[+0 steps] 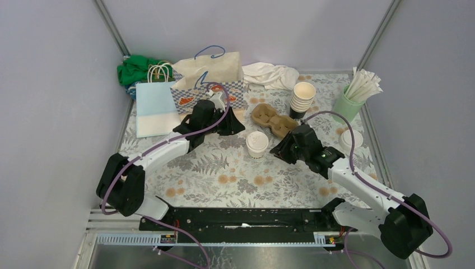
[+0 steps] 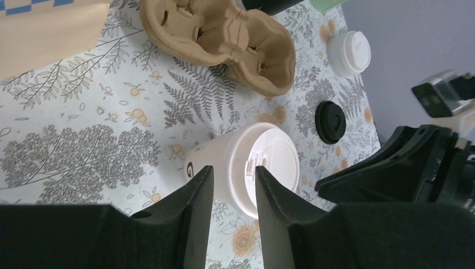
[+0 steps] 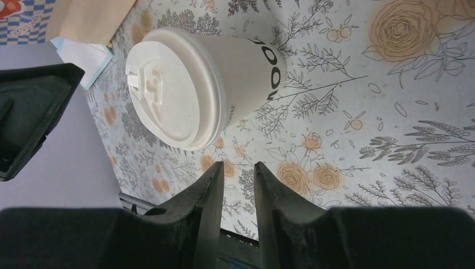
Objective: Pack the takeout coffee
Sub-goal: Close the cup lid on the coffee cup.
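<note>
Left jaws: parted by a narrow gap, nothing between them. They point at the lidded cup (image 2: 241, 168) from just short of it, with no contact visible.

Right jaws: also a narrow gap, also empty. The tips sit over bare counter (image 3: 392, 112), near the same cup on its opposite side and apart from it.

Lidded cup: cream paper with a white plastic lid and a sip tab. It stands upright near the middle of the counter, between the 2 sets of jaws. The wall carries dark lettering. The right wrist view reads "OO", with more letters curving out of sight. The left wrist view shows 1 letter, seemingly "G". The full name cannot be read.

Behind the cup:
- A brown pulp cup carrier (image 1: 273, 119) lies on the counter.
- Just right of it stands a stack of open cups (image 1: 303, 96), cream inside and dark at the foot.

Right of the cup:
- 1 black lid (image 2: 330, 121) lies flat.
- White lids (image 2: 348, 52) lie farther out.
- A mint-green tumbler of wrapped straws (image 1: 352, 101) stands at the far right.

Far left:
- A paper bag (image 1: 208, 75) has blue cord handles and a blue-and-white check band with orange shapes. Its print is too small to read.
- A pale blue bag (image 1: 155, 103) is beside it.
- A green cloth (image 1: 136, 70) lies in the corner.
- A white cloth (image 1: 273, 74) lies along the back.

The counter cover has a fern and flower print.
</note>
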You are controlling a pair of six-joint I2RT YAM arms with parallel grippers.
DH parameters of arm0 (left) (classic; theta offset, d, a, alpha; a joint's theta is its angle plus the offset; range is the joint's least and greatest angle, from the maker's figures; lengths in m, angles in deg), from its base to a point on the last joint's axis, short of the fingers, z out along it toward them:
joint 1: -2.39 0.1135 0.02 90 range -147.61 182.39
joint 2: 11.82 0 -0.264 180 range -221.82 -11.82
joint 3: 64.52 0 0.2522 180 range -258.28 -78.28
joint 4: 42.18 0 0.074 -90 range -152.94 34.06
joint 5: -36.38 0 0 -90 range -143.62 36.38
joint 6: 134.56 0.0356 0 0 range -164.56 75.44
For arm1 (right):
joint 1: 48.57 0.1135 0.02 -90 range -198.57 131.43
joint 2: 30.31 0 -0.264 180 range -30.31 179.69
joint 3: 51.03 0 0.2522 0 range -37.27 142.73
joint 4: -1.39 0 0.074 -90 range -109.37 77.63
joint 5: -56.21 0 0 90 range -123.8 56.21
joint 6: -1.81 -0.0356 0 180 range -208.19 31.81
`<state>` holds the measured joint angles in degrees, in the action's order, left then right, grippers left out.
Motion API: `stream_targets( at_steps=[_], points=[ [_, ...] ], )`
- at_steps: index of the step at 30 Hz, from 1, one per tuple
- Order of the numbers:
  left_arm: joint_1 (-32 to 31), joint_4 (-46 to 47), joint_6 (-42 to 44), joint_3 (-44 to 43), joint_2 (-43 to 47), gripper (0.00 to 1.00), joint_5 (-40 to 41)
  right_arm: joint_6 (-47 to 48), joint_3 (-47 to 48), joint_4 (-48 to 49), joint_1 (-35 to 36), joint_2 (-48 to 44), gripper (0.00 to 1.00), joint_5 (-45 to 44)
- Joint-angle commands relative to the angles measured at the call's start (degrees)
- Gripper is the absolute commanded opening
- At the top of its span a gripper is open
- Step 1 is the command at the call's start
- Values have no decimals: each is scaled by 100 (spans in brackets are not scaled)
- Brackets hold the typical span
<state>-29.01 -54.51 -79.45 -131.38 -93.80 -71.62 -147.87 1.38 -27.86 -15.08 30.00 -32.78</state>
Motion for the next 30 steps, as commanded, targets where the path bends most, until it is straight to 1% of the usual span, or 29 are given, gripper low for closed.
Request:
stream_targets(
  at_steps=[1, 2, 4, 5, 6, 7, 12, 14, 17, 20, 27, 30],
  points=[
    [-24, 885, -13, -25, -171, 40, -374, -174, -125, 646, 178, 173, 33, -141],
    [-31, 965, -2, -25, -204, 43, -434, -121, -159, 794, 199, 226, 33, -114],
    [-51, 1114, 72, -25, -250, 54, -538, -49, -153, 958, 240, 325, 35, 42],
    [-71, 1132, 109, -48, -275, 57, -535, -43, -131, 963, 257, 353, 35, 28],
    [-83, 1108, 138, -89, -319, 58, -496, -65, -129, 953, 262, 353, 35, -25],
    [-85, 1064, 167, -153, -372, 59, -479, -112, -153, 956, 266, 339, 35, -68],
    [-119, 868, 183, -399, -757, 49, -574, -415, -291, 1195, 267, 307, 34, -319],
    [-142, 868, 197, -403, -790, 50, -581, -463, -245, 1229, 263, 390, 34, -310],
    [-156, 868, 238, -377, -808, 55, -558, -455, -186, 1283, 263, 539, 34, -279],
    [-165, 868, 249, -389, -851, 55, -601, -481, -196, 1338, 263, 603, 34, -247],
    [-204, 850, 250, -378, -913, 49, -663, -505, -199, 1296, 263, 616, 33, -354],
    [-209, 806, 279, -359, -894, 48, -623, -518, -199, 1326, 263, 613, 33, -373]
  ],
)
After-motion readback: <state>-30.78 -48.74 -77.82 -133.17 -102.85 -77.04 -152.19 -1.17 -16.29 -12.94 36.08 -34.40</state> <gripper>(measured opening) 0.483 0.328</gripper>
